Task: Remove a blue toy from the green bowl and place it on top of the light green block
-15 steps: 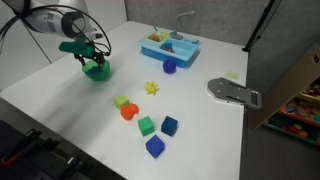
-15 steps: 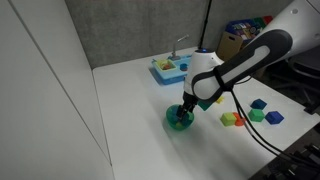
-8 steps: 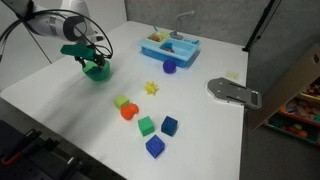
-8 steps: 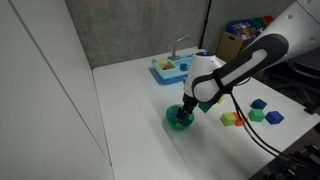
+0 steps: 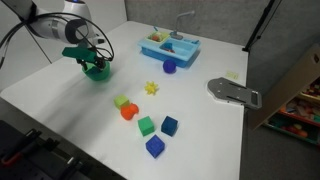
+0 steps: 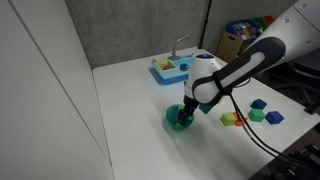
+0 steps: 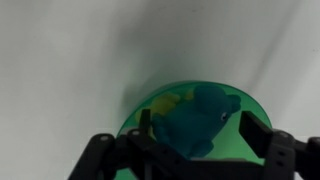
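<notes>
The green bowl (image 5: 97,72) stands at the back of the white table, also seen in an exterior view (image 6: 178,121). In the wrist view the bowl (image 7: 230,140) holds the blue toy (image 7: 195,118), a dark teal figure, with a yellow piece (image 7: 170,100) beside it. My gripper (image 7: 200,138) is down in the bowl, open, one finger on each side of the toy, with a gap on the right side. The exterior views show the gripper (image 5: 90,58) (image 6: 189,107) right over the bowl. The light green block (image 5: 121,102) sits mid-table next to an orange-red block (image 5: 128,113).
A green cube (image 5: 146,125) and two blue cubes (image 5: 169,125) (image 5: 154,146) lie near the front. A yellow star (image 5: 152,88), a round purple object (image 5: 170,67) and the light blue toy sink (image 5: 168,46) lie further back. A grey tool (image 5: 233,92) lies at the table's edge.
My gripper has sunk slightly lower over the bowl. The blocks have not moved.
</notes>
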